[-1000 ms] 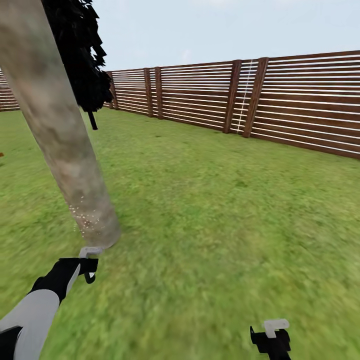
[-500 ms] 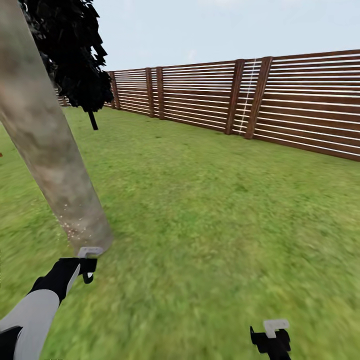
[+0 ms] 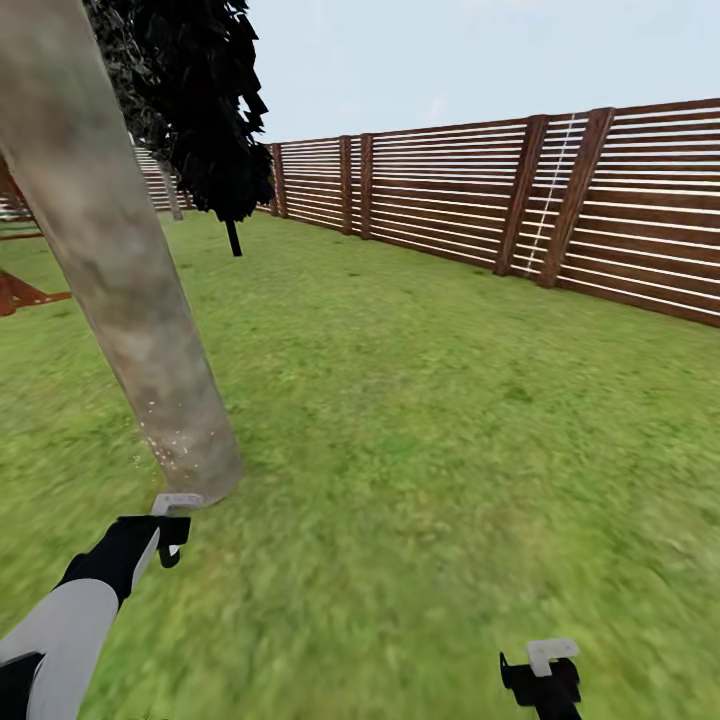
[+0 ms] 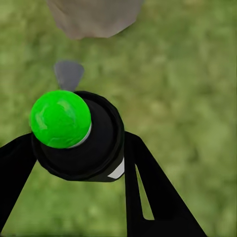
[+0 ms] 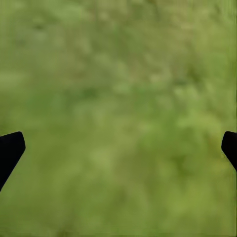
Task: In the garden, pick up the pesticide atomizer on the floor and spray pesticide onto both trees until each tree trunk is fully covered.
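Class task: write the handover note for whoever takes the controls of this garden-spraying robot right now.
Left pincer: shut on the pesticide atomizer, whose top shows green, held close to the base of the tree trunk.
Right pincer: open, over bare grass.
Done: white pesticide specks dot the trunk's lowest part.
Left: the trunk higher up looks bare; the second tree is yet to be sprayed.

view swung left — fence [image 3: 480, 205] shifted right

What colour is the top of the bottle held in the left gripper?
Bright green, on a black bottle; the top shows best in the left wrist view.
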Tool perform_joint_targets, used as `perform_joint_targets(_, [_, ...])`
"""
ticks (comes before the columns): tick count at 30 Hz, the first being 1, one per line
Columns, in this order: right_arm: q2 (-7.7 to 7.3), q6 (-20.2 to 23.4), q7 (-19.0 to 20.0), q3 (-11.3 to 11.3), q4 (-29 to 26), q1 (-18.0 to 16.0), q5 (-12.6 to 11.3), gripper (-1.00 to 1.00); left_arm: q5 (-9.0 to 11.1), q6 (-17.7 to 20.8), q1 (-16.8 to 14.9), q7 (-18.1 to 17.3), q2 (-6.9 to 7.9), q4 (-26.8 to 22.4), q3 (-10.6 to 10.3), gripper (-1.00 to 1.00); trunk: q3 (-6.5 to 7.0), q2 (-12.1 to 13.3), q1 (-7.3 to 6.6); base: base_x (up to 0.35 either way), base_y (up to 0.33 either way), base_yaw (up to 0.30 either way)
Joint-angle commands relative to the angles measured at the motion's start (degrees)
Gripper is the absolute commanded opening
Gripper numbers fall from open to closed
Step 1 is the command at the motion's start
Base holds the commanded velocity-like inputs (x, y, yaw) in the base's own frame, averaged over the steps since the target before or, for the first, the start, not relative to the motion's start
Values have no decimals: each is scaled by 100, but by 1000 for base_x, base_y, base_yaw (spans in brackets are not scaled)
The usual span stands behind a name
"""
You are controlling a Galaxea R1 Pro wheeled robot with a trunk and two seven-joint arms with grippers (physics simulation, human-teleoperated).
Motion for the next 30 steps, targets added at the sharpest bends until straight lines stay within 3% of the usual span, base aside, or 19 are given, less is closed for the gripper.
perform_joint_targets(1, [1,-18,-15,-43,6,-2,60,100,-62,28,-5,-49,-7,-11,43,-100,-5,-2,0,139,-245,278])
perform_joint_targets(11, [1,-18,-13,-43,6,-1,60,100,-62,24,-5,-48,-7,-11,44,-100,-5,-2,0,125,-250,276])
perform_joint_targets(22, [1,-18,-14,-43,6,-1,60,100,-62,30,-5,-48,-7,-11,44,-100,-5,-2,0,109,-256,42])
perform_joint_targets(30, [1,-18,-14,-43,6,0,60,100,-62,30,-7,-41,2,-11,51,-100,-5,-2,0,153,-239,253])
